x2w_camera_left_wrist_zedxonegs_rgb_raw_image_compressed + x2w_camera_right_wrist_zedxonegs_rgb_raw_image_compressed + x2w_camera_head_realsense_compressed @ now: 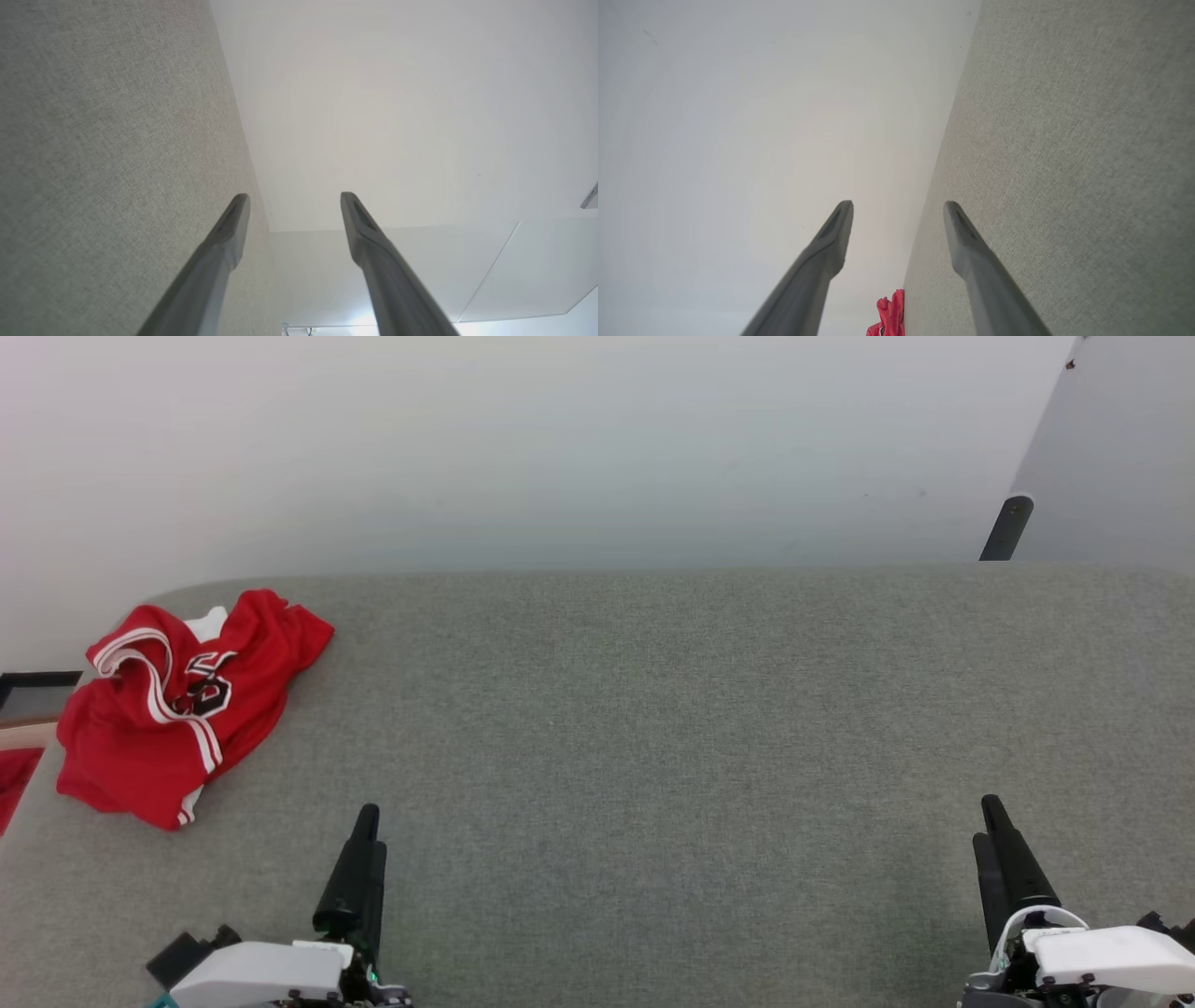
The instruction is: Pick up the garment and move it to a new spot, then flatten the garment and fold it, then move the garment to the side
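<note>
In the head view, the garment lay crumpled on the far left part of the grey counter, close to its left edge, with the striped trim and the black print facing up. Your left gripper was low on the near side, near the garment but apart from it. Your right gripper was well apart from it, at the lower right. In the left wrist view, the jaws stood spread wide with nothing between them. In the right wrist view, the jaws were also spread and empty, and a red bit of the garment showed far ahead. I judge the garment light, soft and limp, so it will sag and bunch. You should pinch a thick fold or the trimmed hem.
</note>
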